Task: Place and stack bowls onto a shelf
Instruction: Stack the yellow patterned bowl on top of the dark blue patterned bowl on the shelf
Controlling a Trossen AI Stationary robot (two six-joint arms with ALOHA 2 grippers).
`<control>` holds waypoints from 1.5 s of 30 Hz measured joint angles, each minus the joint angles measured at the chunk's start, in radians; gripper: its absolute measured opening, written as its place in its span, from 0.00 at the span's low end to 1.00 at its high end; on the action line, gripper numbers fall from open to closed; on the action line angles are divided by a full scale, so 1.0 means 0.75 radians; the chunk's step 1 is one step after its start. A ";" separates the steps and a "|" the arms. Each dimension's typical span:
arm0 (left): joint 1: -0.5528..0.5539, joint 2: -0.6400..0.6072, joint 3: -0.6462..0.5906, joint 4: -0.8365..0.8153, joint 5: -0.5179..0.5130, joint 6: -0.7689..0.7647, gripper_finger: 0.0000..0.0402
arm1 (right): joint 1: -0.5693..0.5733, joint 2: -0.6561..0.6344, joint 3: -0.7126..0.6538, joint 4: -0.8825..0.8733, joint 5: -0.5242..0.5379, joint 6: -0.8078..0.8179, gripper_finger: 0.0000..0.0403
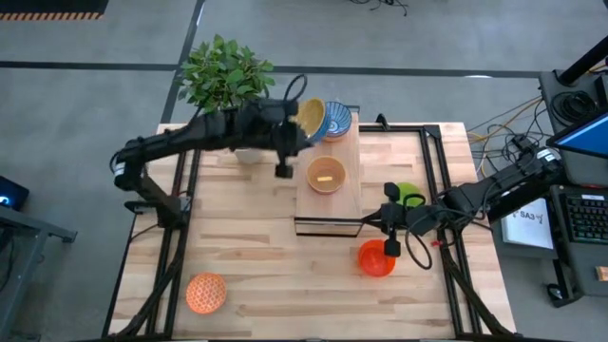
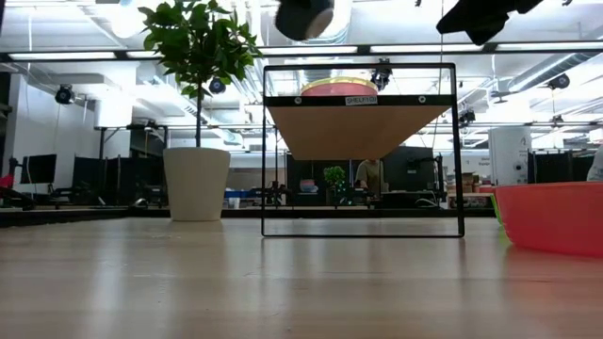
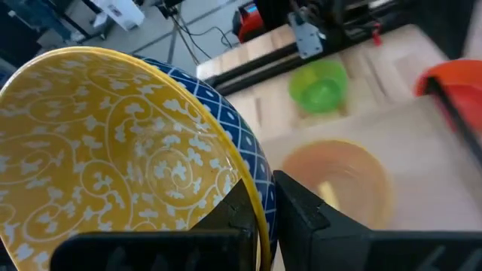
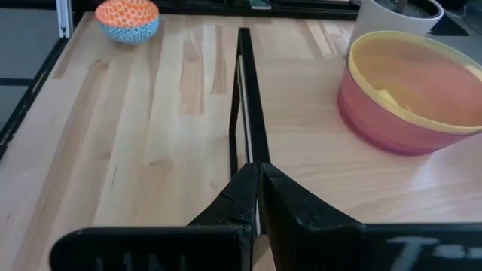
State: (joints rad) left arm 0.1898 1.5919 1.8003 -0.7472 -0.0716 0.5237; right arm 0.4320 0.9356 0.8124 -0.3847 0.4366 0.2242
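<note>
My left gripper (image 3: 263, 218) is above the far end of the pale wood shelf (image 1: 328, 204), shut on a tilted yellow patterned bowl (image 1: 312, 116). That bowl is in the air above a blue-white bowl (image 1: 338, 120). An amber bowl (image 1: 326, 176) sits on the shelf's middle. My right gripper (image 1: 388, 222) is at the shelf's near right corner, shut on nothing, above its dark frame. A green bowl (image 1: 408, 195), a red bowl (image 1: 376, 258) and an orange patterned bowl (image 1: 205, 293) rest on the table. My left gripper pinches the yellow bowl's rim (image 3: 256, 197), one finger inside the bowl and one outside. The bowl is tipped on edge, its hollow facing the wrist camera. The blue-white surface right behind it is the same bowl's outer side. My right gripper is shut and empty above the thin dark rail (image 4: 246, 143) of the shelf's near end, at its right corner. The fingers slant down from the table's right side and do not touch the rail. The shelf stands on the table.
A potted plant in a white pot (image 1: 226, 76) stands at the far edge, left of the shelf and under my left arm. The red bowl sits just near of my right gripper. Bare tabletop (image 1: 256, 256) stretches left of the shelf.
</note>
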 joint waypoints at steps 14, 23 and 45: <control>0.235 0.377 0.321 -0.042 0.094 0.194 0.03 | 0.000 -0.008 -0.009 0.000 0.001 -0.008 0.03; 0.299 0.661 0.727 -0.325 0.192 0.212 0.03 | 0.000 -0.008 -0.010 -0.010 0.000 -0.010 0.03; 0.328 0.691 0.679 -0.352 0.122 0.183 0.09 | 0.000 -0.016 -0.012 -0.020 0.001 -0.010 0.03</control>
State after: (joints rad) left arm 0.4358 2.1105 2.3097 -1.0113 0.0201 0.6609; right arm 0.4318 0.9237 0.8032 -0.3994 0.4370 0.2167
